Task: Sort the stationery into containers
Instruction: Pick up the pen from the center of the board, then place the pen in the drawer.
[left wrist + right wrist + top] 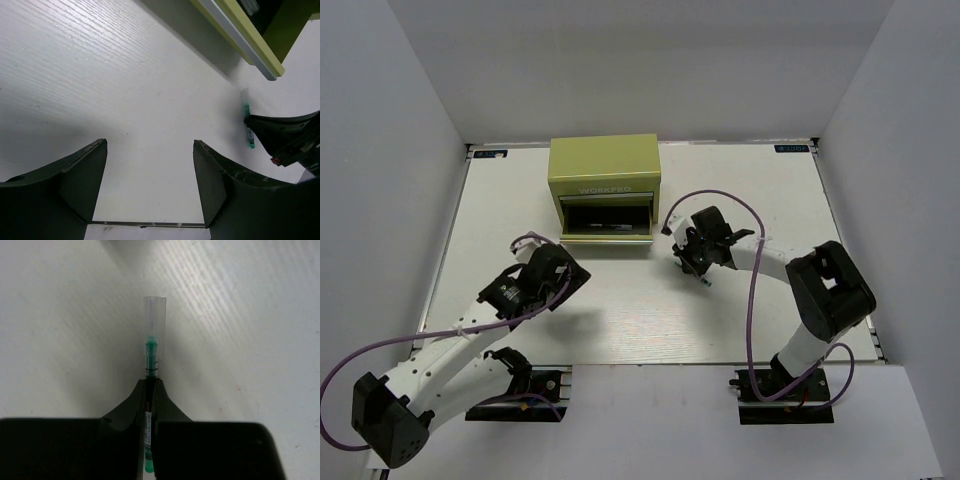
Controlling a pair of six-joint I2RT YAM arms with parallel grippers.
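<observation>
1. The right hand (150, 390) is pinching the green pen (151, 357) low over the table (620, 330), right of the chest (605, 165). The left hand (150, 145) hangs spread and empty.
2. The grip is narrow and the capped end overhangs, so the pen may swivel, slip or snag the open drawer (608, 222).
3. The table is pale and wood-grained, with plain white walls (380, 150) around it.

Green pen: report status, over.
Right pincer shut on green pen. Left pincer open, empty. Nothing between pen and open drawer.
</observation>
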